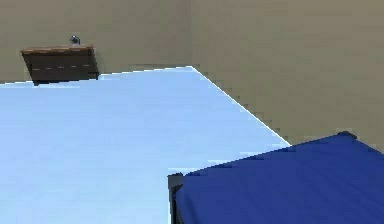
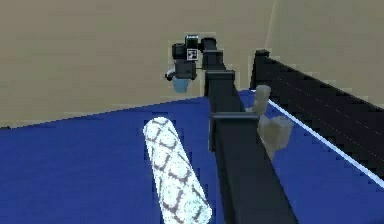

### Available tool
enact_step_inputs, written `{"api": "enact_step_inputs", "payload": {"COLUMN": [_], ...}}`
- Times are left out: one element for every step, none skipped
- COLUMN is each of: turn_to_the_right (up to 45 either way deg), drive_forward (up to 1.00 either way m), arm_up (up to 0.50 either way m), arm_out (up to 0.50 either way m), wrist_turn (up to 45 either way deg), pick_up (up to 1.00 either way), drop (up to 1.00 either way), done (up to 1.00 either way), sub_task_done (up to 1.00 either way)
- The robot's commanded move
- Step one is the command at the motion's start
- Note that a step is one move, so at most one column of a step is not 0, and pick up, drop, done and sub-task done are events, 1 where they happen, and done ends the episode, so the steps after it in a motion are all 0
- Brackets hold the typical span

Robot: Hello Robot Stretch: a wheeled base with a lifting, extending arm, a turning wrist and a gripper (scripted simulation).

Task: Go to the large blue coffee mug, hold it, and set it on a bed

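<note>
1. In the arm side view, a dark blue bed spreads across the lower part, and a white patterned bolster lies lengthwise on it, just left of the arm.
2. Just right of the arm, two pale grey blocks stand on the bed, one farther out than the other. What they are cannot be told.
3. A dark panel runs along the bed's side at the arm side view's right, ending in a dark post near the tan wall.
4. The gripper is at the arm's far end, over the bed's far edge. How its fingers are set cannot be told.
5. It holds the blue mug, which hangs at the finger end against the wall, clear of the bed. Whether anything is inside the mug cannot be told.
6. In the forward view, the same bed's corner shows at the lower right on its dark frame, resting on pale blue floor.
7. Against the far wall at the forward view's upper left stands a dark wooden shelf unit, well apart from the bed. A small dark thing, too small to name, sits on top.
</note>
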Motion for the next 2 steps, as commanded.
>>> {"api": "enact_step_inputs", "payload": {"turn_to_the_right": [0.0,0.0], "drive_forward": [0.0,0.0], "arm_up": [-0.26,-0.32], "arm_out": [0.0,0.0], "wrist_turn": [0.0,0.0], "pick_up": [0.0,0.0], "drop": [0.0,0.0], "done": [0.0,0.0], "sub_task_done": [0.0,0.0]}}
